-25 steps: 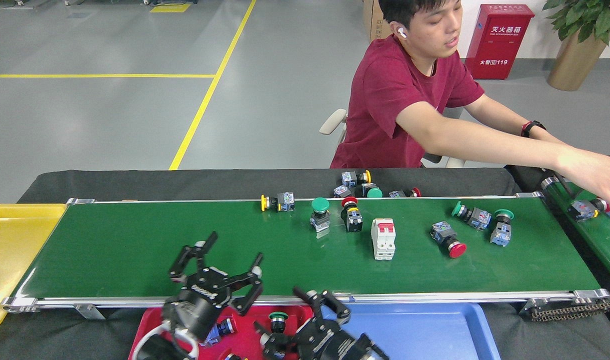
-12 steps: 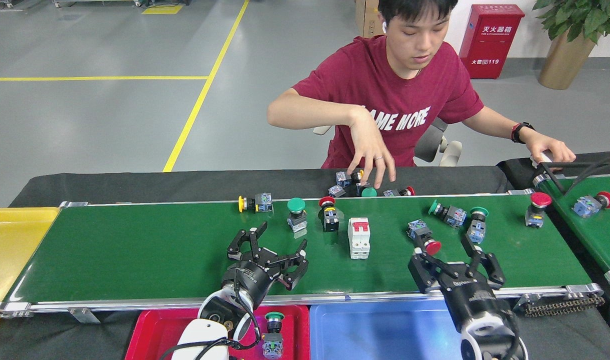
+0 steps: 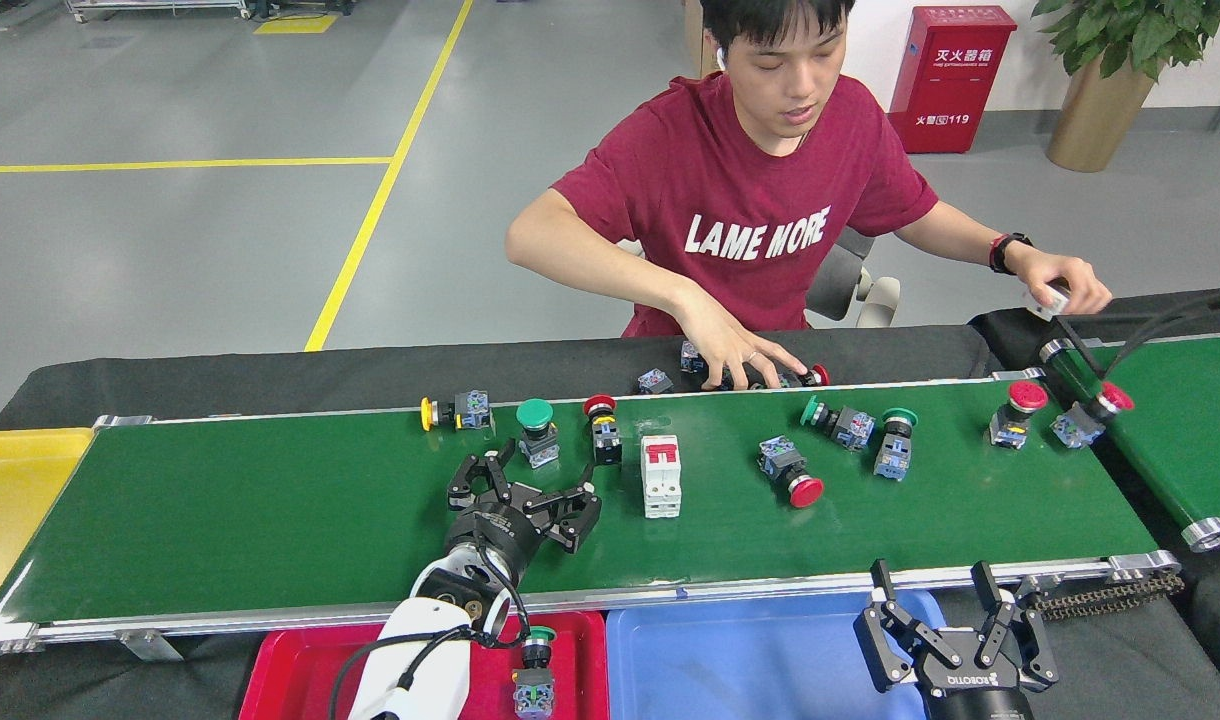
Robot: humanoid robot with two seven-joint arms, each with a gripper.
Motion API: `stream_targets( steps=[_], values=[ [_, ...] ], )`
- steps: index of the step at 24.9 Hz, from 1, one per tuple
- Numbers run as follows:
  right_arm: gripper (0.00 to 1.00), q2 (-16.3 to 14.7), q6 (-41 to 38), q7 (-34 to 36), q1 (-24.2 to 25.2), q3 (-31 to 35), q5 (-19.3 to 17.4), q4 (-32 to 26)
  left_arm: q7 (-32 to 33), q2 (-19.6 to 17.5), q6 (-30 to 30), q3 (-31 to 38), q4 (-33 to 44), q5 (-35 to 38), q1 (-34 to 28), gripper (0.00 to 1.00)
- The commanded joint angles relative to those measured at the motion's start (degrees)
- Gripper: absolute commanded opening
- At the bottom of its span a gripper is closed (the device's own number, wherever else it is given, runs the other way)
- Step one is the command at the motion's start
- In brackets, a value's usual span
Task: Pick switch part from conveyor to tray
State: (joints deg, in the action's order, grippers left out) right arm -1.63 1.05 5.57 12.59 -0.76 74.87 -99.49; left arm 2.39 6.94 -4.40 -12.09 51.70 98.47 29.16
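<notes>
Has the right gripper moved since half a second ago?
Yes. The right gripper has pulled back off the conveyor toward the robot; it now sits at the near rail, by the blue tray, open.

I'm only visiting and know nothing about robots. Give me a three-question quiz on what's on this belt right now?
1. True or false: the left claw is gripping a part.
2. Which tray already holds a green-capped switch? A) yellow B) red C) blue
3. Fill in: the white breaker on the conveyor has a ___ lever.

Key: 1 false, it is open over the belt. 2 B, the red tray. 3 red.
</notes>
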Motion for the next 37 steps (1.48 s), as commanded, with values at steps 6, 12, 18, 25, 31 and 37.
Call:
stream_targets(
  steps=[6, 12, 18, 25, 31, 37],
  values=[
    [0.97, 0.66, 0.54, -2.67, -2.22, -2.06, 0.10, -0.26, -1.07, -0.35, 2.29, 2.43, -4.33, -2.40, 4.59, 0.33],
    [0.97, 4.35, 2.73, -7.06, -11.36, -7.77, 2.73, 7.38, -2.48, -1.67, -0.18, 2.07, -5.82, -8.56, 4.41, 0.04],
    [0.97, 5.58, 13.19, -7.50, -24.63, -16.21, 4.23, 22.50, -3.80, -5.18, -10.37, 1.81, -0.55, -8.56, 1.86, 0.00],
    [0.89, 8.75, 15.65, -7.42, -35.71, -17.70, 3.61, 39.46, -3.36, -19.60, -36.83, 3.04, 24.41, -10.67, -14.04, 0.03],
    [0.08, 7.69, 6.07, -9.53, -35.88, -19.46, 1.33, 39.73, -2.57, -22.50, -40.60, 8.84, 42.08, -15.85, -35.66, 1.00],
    [0.07, 7.17, 1.42, -11.54, -33.42, -19.55, -1.40, 32.44, -2.74, -22.06, -40.60, 12.00, 42.60, -16.38, -36.72, 1.00]
  ],
)
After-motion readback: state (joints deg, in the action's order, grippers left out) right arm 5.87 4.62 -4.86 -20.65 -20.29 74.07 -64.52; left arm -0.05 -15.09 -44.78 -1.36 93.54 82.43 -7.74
